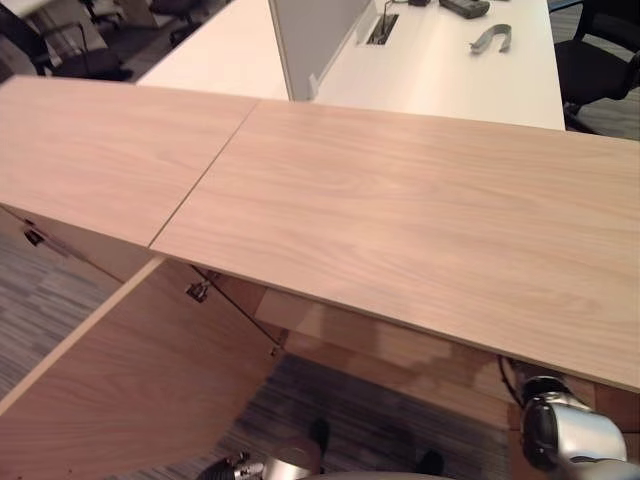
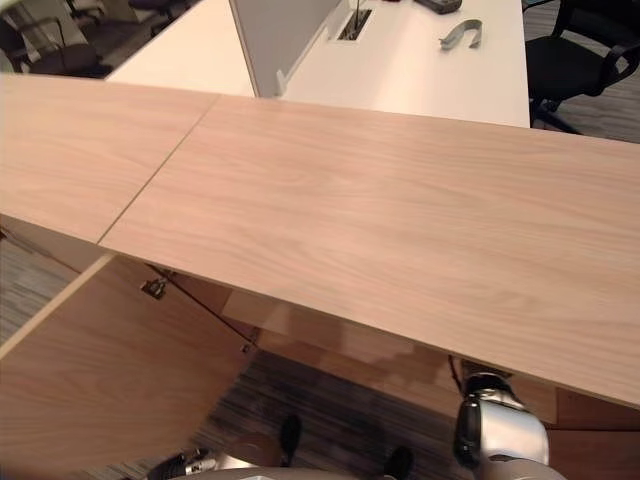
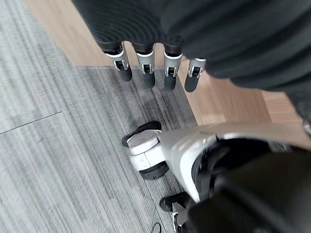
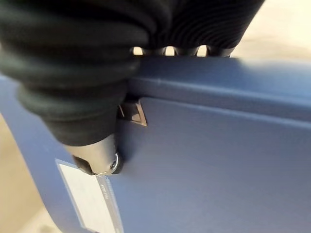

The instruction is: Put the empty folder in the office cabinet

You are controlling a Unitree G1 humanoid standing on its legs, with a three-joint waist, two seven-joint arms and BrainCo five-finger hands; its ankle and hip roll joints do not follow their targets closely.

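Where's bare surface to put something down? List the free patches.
The wooden cabinet top is bare from the seam to its right end, and left of it. The white desk behind is mostly bare too, around a grey curved object and a divider panel.

The blue folder (image 4: 209, 160), with a white label at one edge, sits pinched in the right hand (image 4: 92, 111). The wooden cabinet (image 1: 400, 220) has its left door (image 1: 130, 380) swung open.

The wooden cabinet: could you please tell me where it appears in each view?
Left eye view: cabinet top spans the picture; its open door lower left.
Right eye view: the same, shifted slightly.
Left wrist view: wood panel past the left robot hand.
Right wrist view: pale wood behind the blue folder that the right robot hand grips.
Shared landmark: door hinge, both eye views.
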